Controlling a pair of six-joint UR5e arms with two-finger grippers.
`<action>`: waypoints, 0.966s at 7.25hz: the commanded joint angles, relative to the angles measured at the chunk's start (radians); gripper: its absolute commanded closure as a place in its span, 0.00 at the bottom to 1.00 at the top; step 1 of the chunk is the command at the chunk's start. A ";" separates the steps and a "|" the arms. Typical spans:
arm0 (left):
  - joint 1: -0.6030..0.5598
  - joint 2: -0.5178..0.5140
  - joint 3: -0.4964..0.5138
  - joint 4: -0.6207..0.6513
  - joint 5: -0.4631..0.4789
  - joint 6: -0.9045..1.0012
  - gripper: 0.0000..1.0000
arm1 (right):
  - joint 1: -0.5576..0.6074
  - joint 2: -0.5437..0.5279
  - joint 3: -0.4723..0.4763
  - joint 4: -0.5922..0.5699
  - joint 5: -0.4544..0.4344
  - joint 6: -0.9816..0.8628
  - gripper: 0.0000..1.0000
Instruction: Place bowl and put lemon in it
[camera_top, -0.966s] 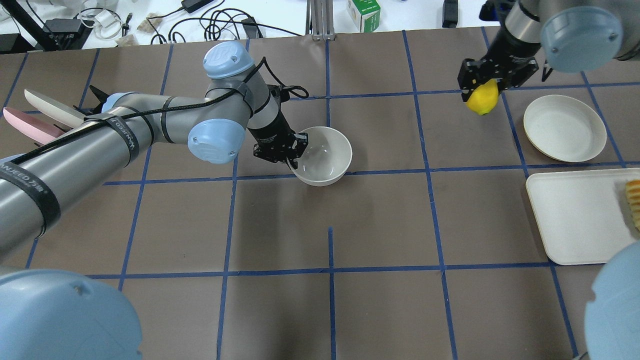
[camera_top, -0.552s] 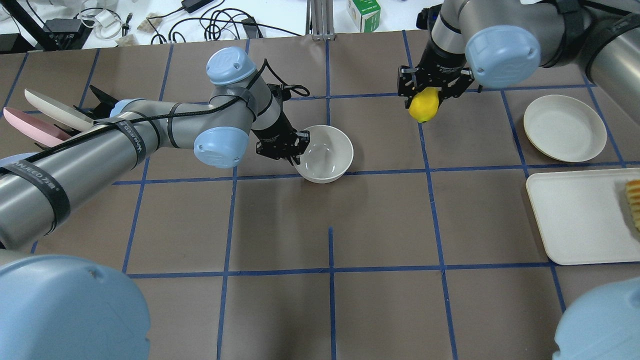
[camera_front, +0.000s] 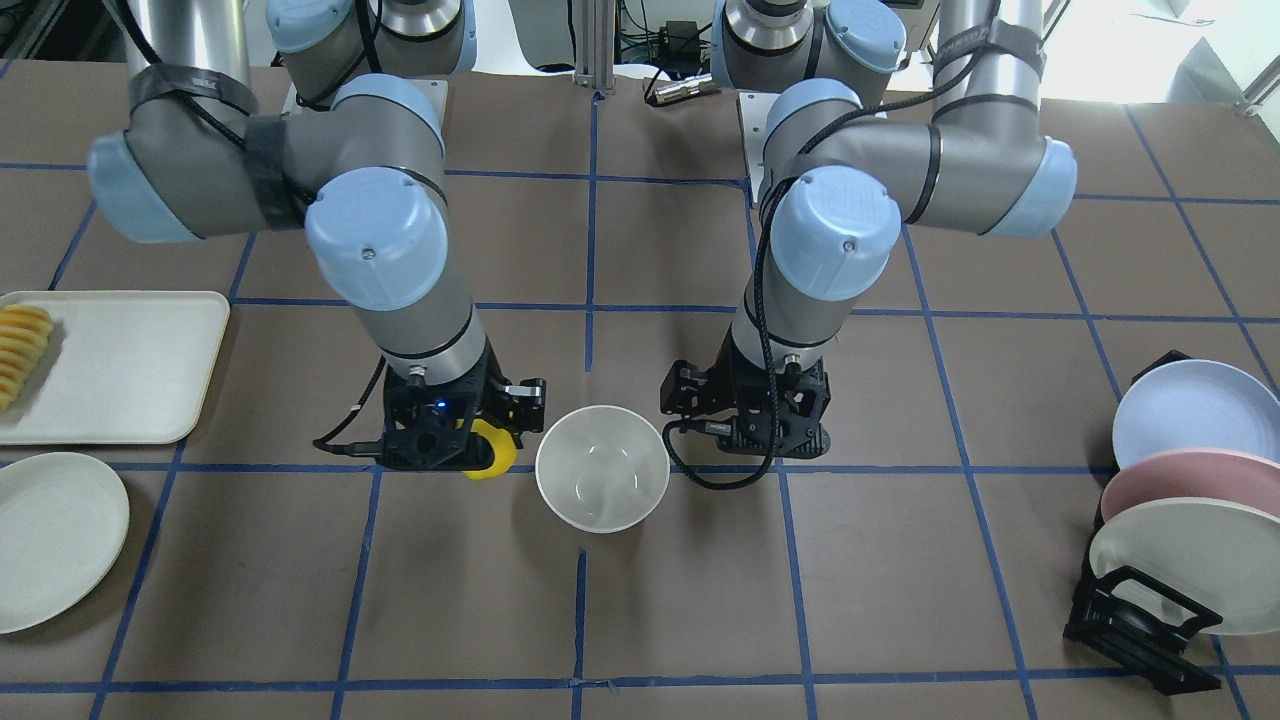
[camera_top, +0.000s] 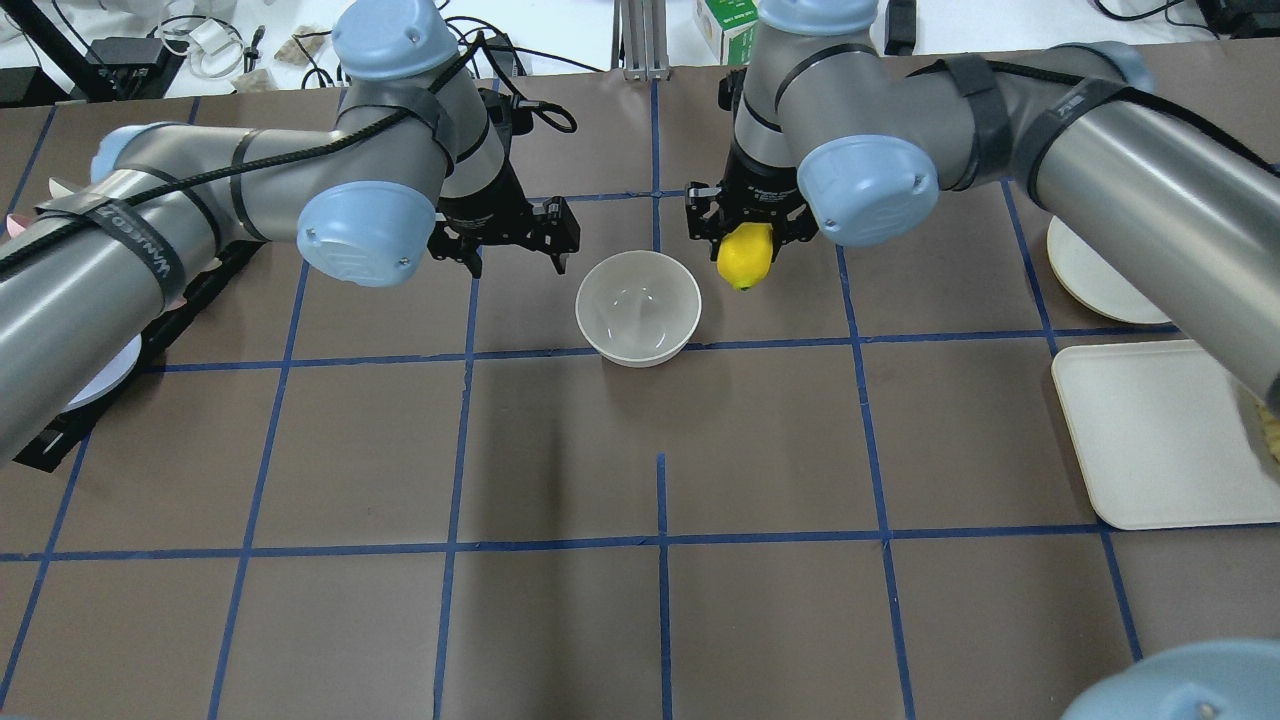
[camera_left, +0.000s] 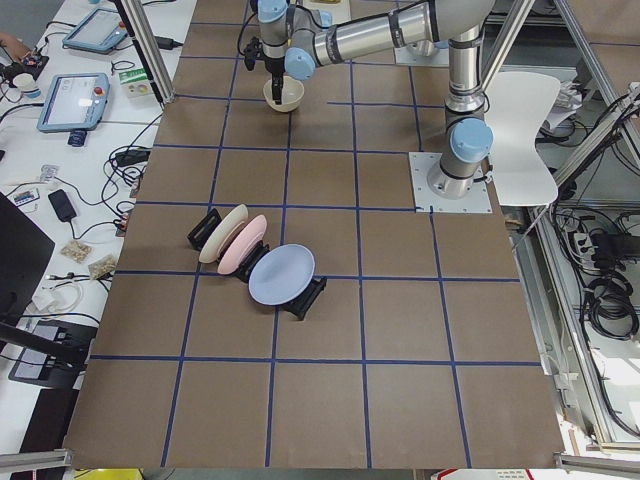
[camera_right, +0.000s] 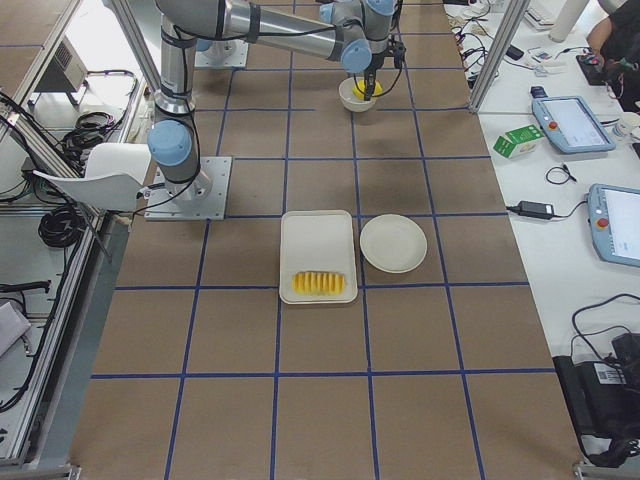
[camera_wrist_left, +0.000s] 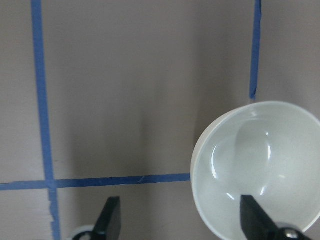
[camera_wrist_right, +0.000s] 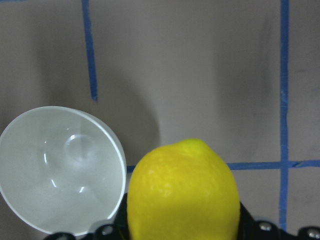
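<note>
My right gripper (camera_top: 745, 240) pinching the lemon (camera_top: 745, 262) just beside the bowl (camera_top: 638, 310), toward the far edge of the table (camera_top: 560, 450), my left gripper (camera_top: 515, 260) spread wide opposite

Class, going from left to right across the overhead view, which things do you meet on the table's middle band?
left gripper, jaws open → bowl → lemon, held in the right gripper → tray

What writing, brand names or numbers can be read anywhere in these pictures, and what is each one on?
"WANJEED" (first letter unclear): on the black strap around the left arm.
Print on the green and white box: too small to read.
Embossed mark on the blue joint cap: too faint to read.
The bowl and lemon carry no text.
</note>
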 joint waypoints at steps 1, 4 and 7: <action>0.038 0.125 0.003 -0.127 0.051 0.100 0.00 | 0.127 0.080 0.007 -0.098 -0.003 0.100 0.79; 0.154 0.244 0.010 -0.248 0.019 0.145 0.00 | 0.171 0.178 0.016 -0.288 -0.018 0.179 0.74; 0.168 0.266 0.017 -0.251 -0.023 0.134 0.00 | 0.160 0.164 0.051 -0.269 -0.035 0.179 0.00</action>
